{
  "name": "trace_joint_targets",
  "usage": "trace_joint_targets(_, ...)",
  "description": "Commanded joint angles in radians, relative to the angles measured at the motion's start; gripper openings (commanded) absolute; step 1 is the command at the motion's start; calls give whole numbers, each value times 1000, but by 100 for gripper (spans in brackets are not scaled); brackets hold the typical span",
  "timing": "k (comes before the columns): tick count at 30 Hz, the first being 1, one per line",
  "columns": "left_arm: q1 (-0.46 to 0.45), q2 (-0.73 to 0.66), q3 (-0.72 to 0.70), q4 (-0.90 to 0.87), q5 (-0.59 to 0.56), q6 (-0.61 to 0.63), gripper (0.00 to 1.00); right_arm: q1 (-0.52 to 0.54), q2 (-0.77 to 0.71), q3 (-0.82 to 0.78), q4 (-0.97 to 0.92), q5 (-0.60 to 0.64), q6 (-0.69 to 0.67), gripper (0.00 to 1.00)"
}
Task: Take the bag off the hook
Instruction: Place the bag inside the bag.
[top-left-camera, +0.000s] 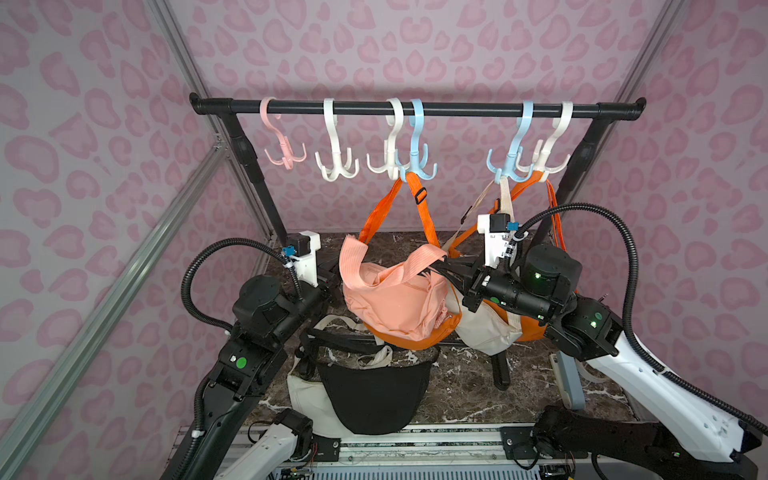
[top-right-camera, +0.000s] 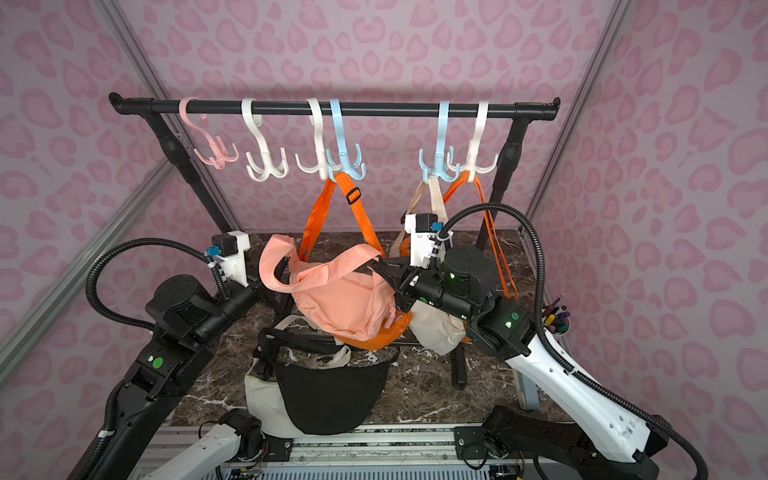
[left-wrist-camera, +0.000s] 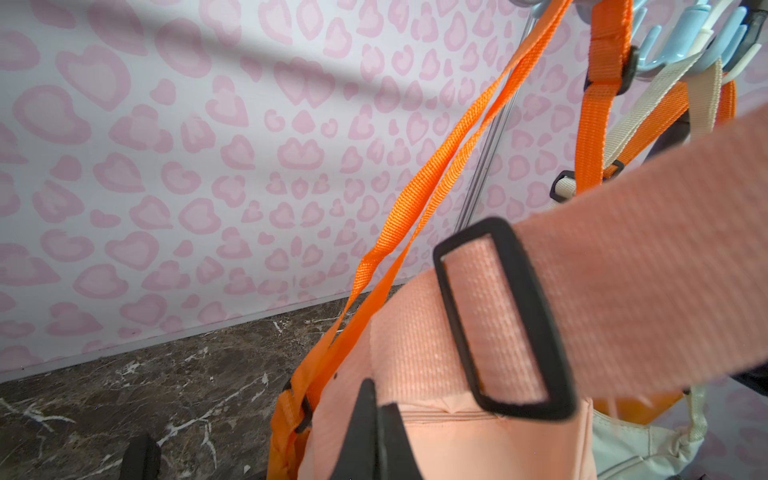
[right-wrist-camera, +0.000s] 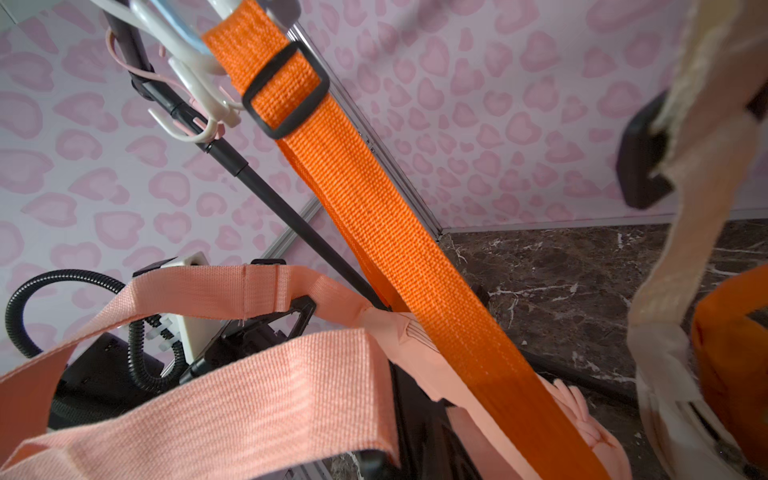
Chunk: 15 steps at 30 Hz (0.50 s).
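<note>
peach bag (top-left-camera: 390, 299): free of the hooks, held in the air between both arms, above the black bag (top-left-camera: 374, 395).
peach strap (top-left-camera: 353, 266): loose loop standing up over the bag.
left gripper (left-wrist-camera: 376, 419): narrow, pinching the bag's top edge beside the black buckle (left-wrist-camera: 503, 316).
right gripper (top-right-camera: 384, 269): narrow, clamped on the peach strap's end.
orange bag (top-left-camera: 432, 338): hanging from the blue hook (top-left-camera: 417, 158), just behind the peach bag.
marble table (top-left-camera: 457, 386): black bag lies on it.

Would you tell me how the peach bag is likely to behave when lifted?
Probably floppy: the peach bag sags and creases. Its strap loops slackly, so it may snag on the nearby orange strap. Thin fabric suggests light.
</note>
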Motion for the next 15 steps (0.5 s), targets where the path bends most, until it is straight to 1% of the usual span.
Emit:
trace_joint_targets(1, 1, -35, -22, 3, 8, -15, 3, 29, -27, -31, 90, 16, -29, 0)
trace_joint_targets(6, 1, -60, -36, 1, 2, -28, 3, 72, -37, -36, 98, 9, -57, 0)
trace_joint_targets(9, 0, -65, -20, -37, -4, -28, 3, 117, -34, -17, 72, 6, -75, 0)
trace_joint_targets(12, 0, -85, -2, -92, -38, -37, 3, 176, -37, 0, 40, 24, -83, 0)
trace_joint_targets(15, 0, -119, -5, -140, -88, -75, 3, 234, -43, 3, 17, 48, -77, 0)
